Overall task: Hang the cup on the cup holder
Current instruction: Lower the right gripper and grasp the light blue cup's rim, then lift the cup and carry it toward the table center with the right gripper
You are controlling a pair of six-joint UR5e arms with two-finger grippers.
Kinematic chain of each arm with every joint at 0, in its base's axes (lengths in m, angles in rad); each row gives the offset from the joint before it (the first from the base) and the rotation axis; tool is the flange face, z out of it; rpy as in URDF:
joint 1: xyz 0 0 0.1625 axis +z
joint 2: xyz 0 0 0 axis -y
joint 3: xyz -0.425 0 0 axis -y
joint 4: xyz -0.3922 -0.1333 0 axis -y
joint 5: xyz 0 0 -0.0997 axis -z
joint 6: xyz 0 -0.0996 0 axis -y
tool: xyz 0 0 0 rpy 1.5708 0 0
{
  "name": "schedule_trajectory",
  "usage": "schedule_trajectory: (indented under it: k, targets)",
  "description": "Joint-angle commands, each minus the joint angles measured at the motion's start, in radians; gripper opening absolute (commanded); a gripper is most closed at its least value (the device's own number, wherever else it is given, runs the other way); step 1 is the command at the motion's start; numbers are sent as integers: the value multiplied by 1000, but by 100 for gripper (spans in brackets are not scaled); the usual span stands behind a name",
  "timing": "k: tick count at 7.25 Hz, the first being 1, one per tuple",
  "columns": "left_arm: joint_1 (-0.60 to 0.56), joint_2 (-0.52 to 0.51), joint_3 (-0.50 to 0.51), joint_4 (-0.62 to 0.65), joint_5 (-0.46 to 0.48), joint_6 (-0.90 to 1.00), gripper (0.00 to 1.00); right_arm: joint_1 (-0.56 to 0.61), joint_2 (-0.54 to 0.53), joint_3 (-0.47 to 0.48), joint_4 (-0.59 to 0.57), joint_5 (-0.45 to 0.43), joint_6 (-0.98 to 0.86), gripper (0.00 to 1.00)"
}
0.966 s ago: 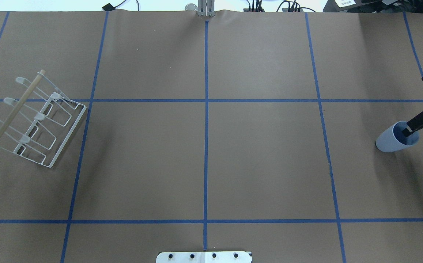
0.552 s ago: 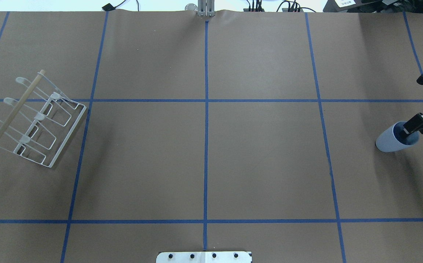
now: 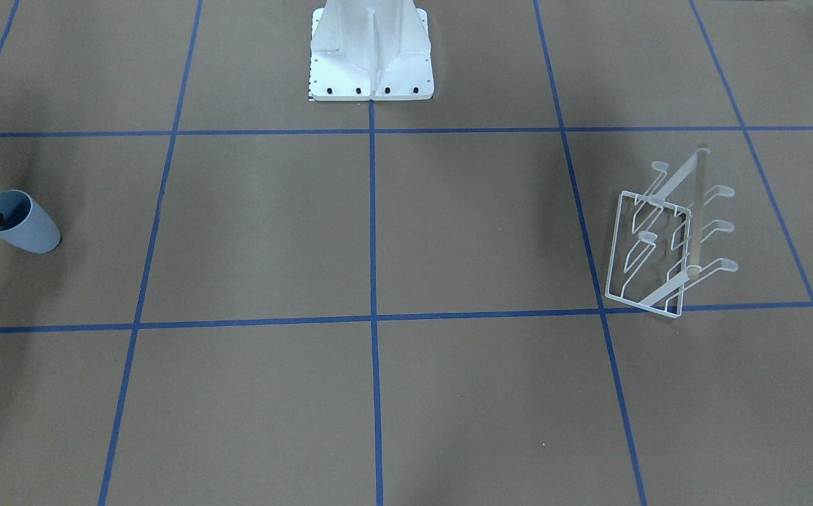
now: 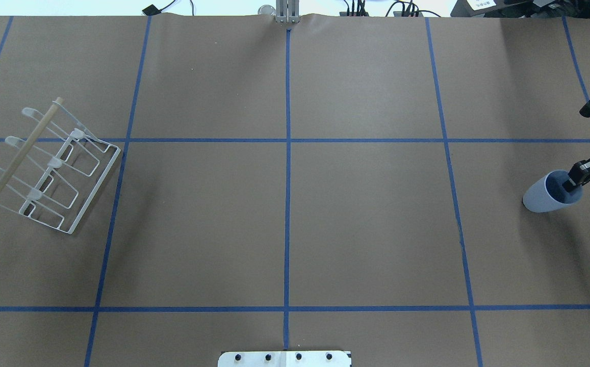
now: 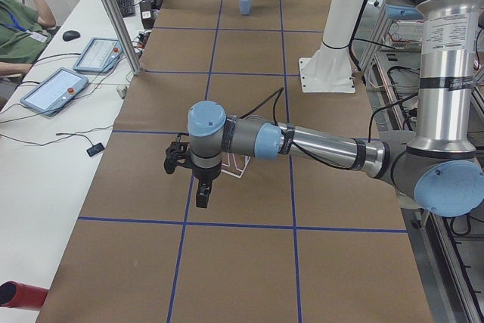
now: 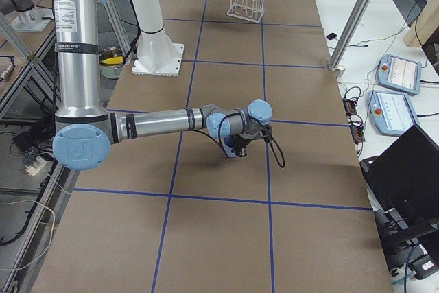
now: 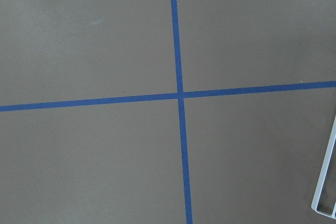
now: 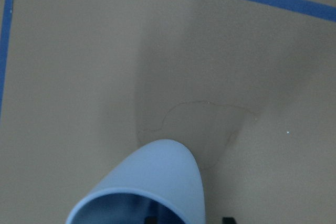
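The pale blue-grey cup (image 4: 542, 196) stands upright at the table's far right; it also shows in the front view (image 3: 30, 228) and the right wrist view (image 8: 157, 177). My right gripper (image 4: 575, 183) straddles its rim: one finger is inside the cup and one outside, with small gaps to the wall still showing in the right wrist view. The white wire cup holder (image 4: 52, 165) with its wooden rod stands at the far left, holding no cup. My left gripper (image 5: 198, 187) hangs above the table beside the holder; it is open.
The table is brown paper with a grid of blue tape lines (image 4: 287, 140). The robot's white base (image 3: 371, 53) stands at the middle of the near edge. Tablets and an operator (image 5: 23, 20) are at a side desk.
My right gripper has shifted slightly left and lower at the cup's rim. The cup has nudged a little to the left. The holder has not moved.
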Motion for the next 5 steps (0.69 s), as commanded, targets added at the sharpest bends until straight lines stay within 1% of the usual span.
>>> schedule_trajectory:
  k: [1,2,3,4,5]
  targets:
    - [1,-4,-5,1,-2,-2,99,22,-13,42,73,12,8,0]
    - [-1,-8,-11,1,-2,-2,99,69,-16,71,79,94,11,0]
    - [1,-13,-20,0,-2,-3,99,103,-15,100,94,121,18,0]
    - [1,-30,-20,-8,-3,-3,99,105,-9,135,122,121,75,0]
    - [5,-68,-32,-12,-6,-49,99,105,-6,158,222,120,219,0]
